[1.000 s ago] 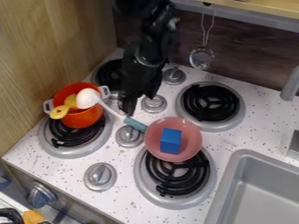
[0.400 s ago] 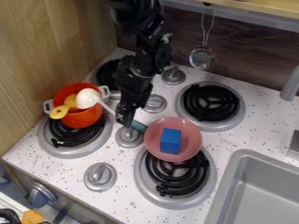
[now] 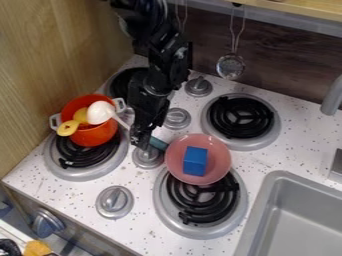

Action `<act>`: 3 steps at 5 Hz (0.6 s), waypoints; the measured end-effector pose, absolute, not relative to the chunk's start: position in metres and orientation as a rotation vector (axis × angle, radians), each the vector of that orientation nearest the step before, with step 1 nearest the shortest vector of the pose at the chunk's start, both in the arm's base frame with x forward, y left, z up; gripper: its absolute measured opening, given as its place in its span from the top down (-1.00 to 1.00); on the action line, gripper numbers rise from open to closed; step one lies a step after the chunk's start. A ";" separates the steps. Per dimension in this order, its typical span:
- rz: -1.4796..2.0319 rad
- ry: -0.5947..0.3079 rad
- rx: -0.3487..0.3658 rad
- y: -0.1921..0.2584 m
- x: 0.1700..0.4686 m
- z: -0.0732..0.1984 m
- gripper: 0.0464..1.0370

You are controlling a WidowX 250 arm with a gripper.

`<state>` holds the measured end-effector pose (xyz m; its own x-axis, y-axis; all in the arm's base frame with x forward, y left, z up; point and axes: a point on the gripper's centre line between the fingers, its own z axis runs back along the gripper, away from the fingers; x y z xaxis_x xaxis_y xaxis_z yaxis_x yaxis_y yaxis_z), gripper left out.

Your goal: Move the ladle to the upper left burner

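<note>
your gripper (image 3: 140,140) is now lower in view and a bit further left than in the earlier frames, coming down from beside the right end of the ladle (image 3: 100,113) to the middle of it, just left of the teal grip (image 3: 159,144). ladle itself doesn't budge between frames: white bowl end rests on the orange pot (image 3: 98,135) over the lower left burner (image 3: 87,157), grip end is up against the pink bowl (image 3: 178,150) with the blue block (image 3: 194,160) in it. pot, bowl and block stay put too.

so you look to be lining up the grasp, not moving the ladle yet. can't tell if the gripper is apart, together or clamped on the handle; can't tell if it touches either. the stove knob (image 3: 147,156) is right by it, so watch for a bump if you go lower.

task is likely at an early step. next you probably need a firm hold on the handle, then lift the white end clear of the pot before heading to the upper left burner (image 3: 121,84), up behind the pot. drag it flat and you could tip the pot or nudge the pink bowl. long handle, likely to swivel if held off balance.
</note>
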<state>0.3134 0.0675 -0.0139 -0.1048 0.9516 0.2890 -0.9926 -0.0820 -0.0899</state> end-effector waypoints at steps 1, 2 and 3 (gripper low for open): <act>1.662 -0.312 0.178 0.074 0.311 -0.021 -0.93; 1.672 -0.330 0.165 0.078 0.312 -0.022 -0.93; 1.689 -0.319 0.178 0.081 0.309 -0.027 -0.93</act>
